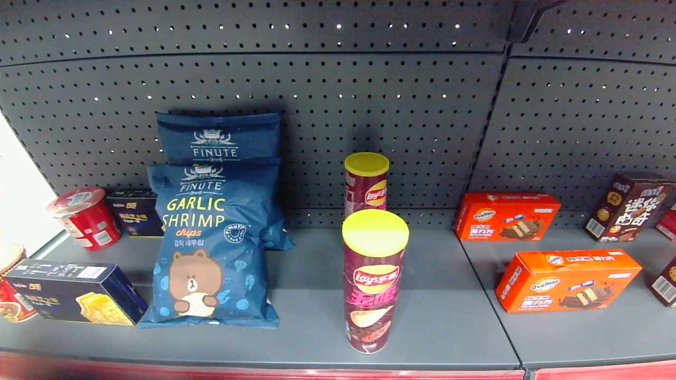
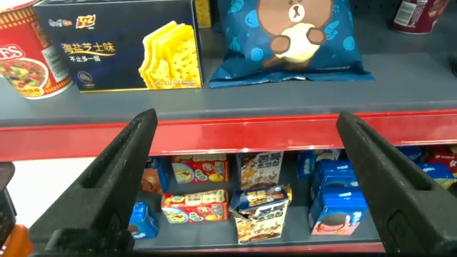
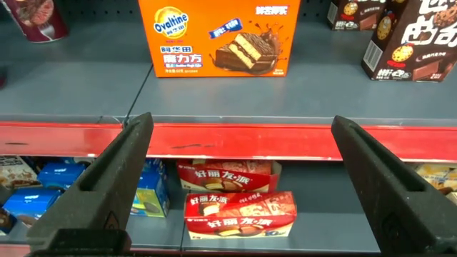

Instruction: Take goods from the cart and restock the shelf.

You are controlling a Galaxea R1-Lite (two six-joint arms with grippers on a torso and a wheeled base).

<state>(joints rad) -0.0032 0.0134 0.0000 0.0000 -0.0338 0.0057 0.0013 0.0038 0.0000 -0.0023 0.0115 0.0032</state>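
Note:
The grey shelf (image 1: 433,295) holds two blue chip bags (image 1: 211,248), one behind the other, and two maroon chip cans (image 1: 374,279) with yellow lids. Two orange cake boxes (image 1: 567,279) lie to the right. My left gripper (image 2: 246,118) is open and empty in front of the shelf's red front edge (image 2: 243,135), below the bear-print bag (image 2: 289,36) and a dark blue cracker box (image 2: 118,43). My right gripper (image 3: 243,121) is open and empty too, level with the red edge (image 3: 243,140), below an orange cake box (image 3: 218,36).
Red cup noodles (image 1: 84,217) and dark blue boxes (image 1: 76,301) stand at the left, brown cookie boxes (image 1: 628,206) at the right. Free shelf room lies between the cans and the orange boxes. A lower shelf holds small snack boxes (image 2: 260,210) and red cake boxes (image 3: 239,214).

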